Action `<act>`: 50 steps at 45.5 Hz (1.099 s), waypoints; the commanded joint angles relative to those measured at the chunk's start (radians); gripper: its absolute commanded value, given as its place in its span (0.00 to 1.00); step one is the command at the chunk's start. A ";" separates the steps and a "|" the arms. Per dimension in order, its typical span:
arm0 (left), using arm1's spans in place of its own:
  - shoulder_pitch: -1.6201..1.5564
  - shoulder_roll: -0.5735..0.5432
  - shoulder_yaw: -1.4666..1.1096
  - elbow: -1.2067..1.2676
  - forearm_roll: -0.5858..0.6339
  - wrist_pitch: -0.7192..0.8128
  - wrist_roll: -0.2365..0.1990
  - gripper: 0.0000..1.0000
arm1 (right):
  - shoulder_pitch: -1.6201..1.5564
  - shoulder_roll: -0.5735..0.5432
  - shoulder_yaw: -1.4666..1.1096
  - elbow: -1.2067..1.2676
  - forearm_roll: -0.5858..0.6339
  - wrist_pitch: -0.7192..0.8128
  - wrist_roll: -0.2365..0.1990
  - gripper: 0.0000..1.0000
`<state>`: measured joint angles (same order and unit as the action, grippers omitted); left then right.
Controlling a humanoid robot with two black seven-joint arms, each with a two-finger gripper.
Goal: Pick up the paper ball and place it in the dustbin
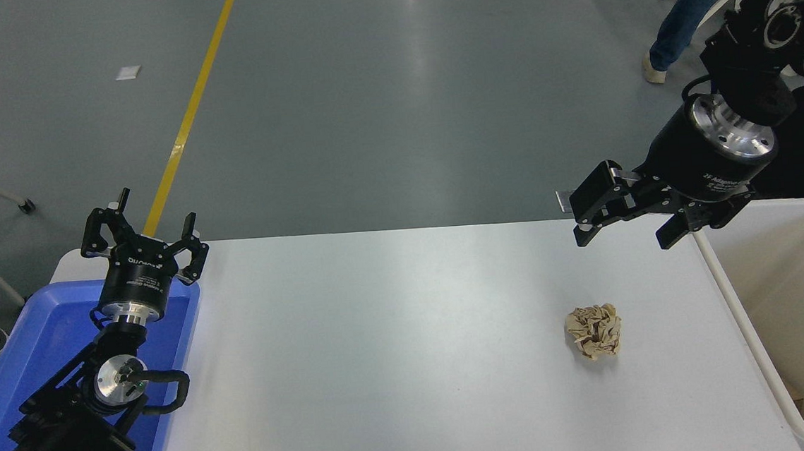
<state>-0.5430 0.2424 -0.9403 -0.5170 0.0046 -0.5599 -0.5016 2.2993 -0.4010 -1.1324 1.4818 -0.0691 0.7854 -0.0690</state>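
Note:
The crumpled tan paper ball [594, 331] lies on the white table [396, 339], right of the middle. The cream-white dustbin [790, 311] stands at the table's right edge. My right gripper [621, 228] is open and empty. It hangs in the air above the table's far right, up and to the right of the ball and just left of the bin's rim. My left gripper [142, 233] is open and parked at the lower left, over the blue tray.
A shallow blue tray [26, 365] sits at the table's left end under the left arm. A person's legs [684, 11] stand on the grey floor at the top right. A yellow line [189, 113] runs along the floor beyond the table.

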 commanded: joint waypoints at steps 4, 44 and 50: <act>0.000 0.000 0.000 0.000 0.000 0.000 0.000 0.98 | 0.000 0.001 0.000 0.000 0.000 0.000 0.000 1.00; 0.000 0.000 0.000 0.000 0.000 0.000 0.000 0.98 | -0.021 0.017 0.010 -0.002 0.002 0.000 0.000 1.00; 0.000 0.000 0.000 0.000 0.000 0.000 0.000 0.98 | -0.021 0.021 0.008 -0.002 0.002 0.000 0.000 1.00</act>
<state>-0.5430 0.2424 -0.9403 -0.5170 0.0046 -0.5599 -0.5016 2.2789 -0.3860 -1.1235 1.4813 -0.0678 0.7854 -0.0691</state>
